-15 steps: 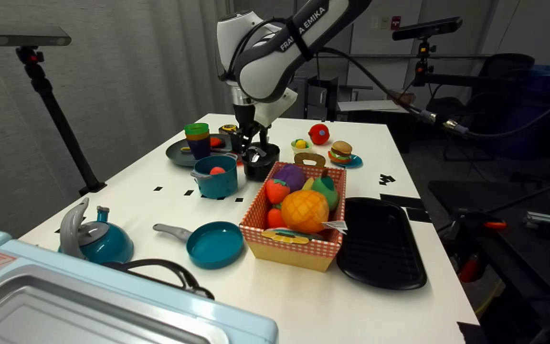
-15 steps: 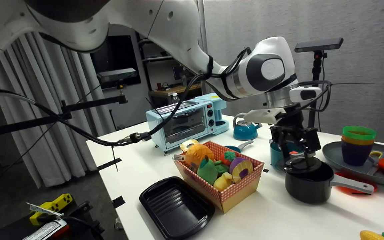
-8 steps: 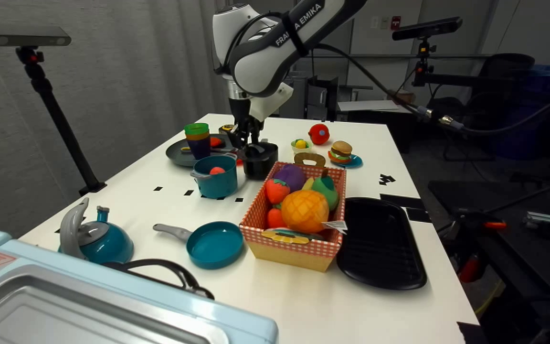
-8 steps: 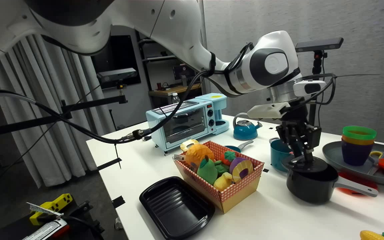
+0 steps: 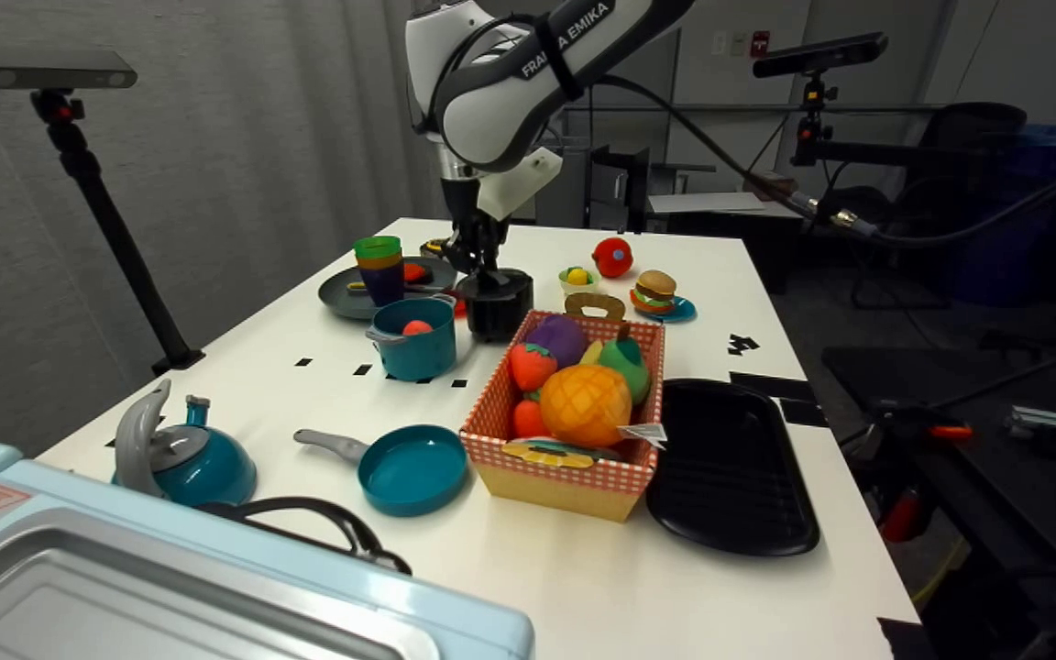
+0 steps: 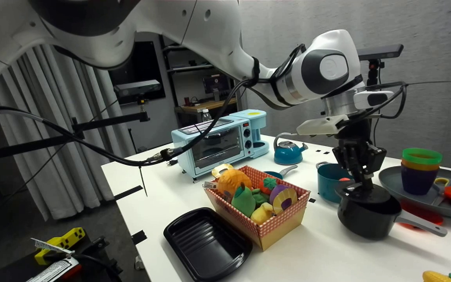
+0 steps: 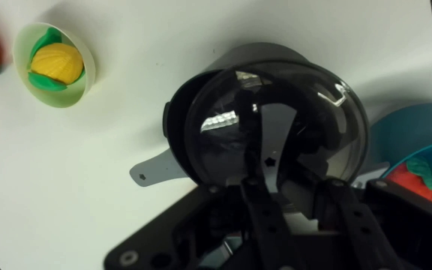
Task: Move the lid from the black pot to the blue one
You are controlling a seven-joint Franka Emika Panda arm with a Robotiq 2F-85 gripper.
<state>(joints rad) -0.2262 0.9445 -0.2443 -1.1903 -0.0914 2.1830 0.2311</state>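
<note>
The lid (image 7: 276,125) was off-centre over the black pot (image 6: 366,219), gripped by its grey handle in my claw (image 7: 274,174); I could not tell whether it touched the rim. On my feed, an exterior view gave me, farthest left, the black tray (image 6: 206,243) on the white surface (image 6: 307,258), with the light-blue toaster oven (image 6: 217,145) behind it. Next came the checkered basket (image 6: 282,232) full of toy food (image 6: 233,182), then the teal kettle (image 6: 288,155), farther back. The blue pot (image 6: 326,186) followed, open at the top; the wrist view showed a red toy (image 7: 411,182) with green leaves inside it. Just right of that stood the black pot, part of its mouth showing past the lid, its long handle pointing right. Beyond it lay the grey platter (image 6: 392,181) with stacked cups (image 6: 419,172), and, nearer, toy corn (image 6: 434,276).
</note>
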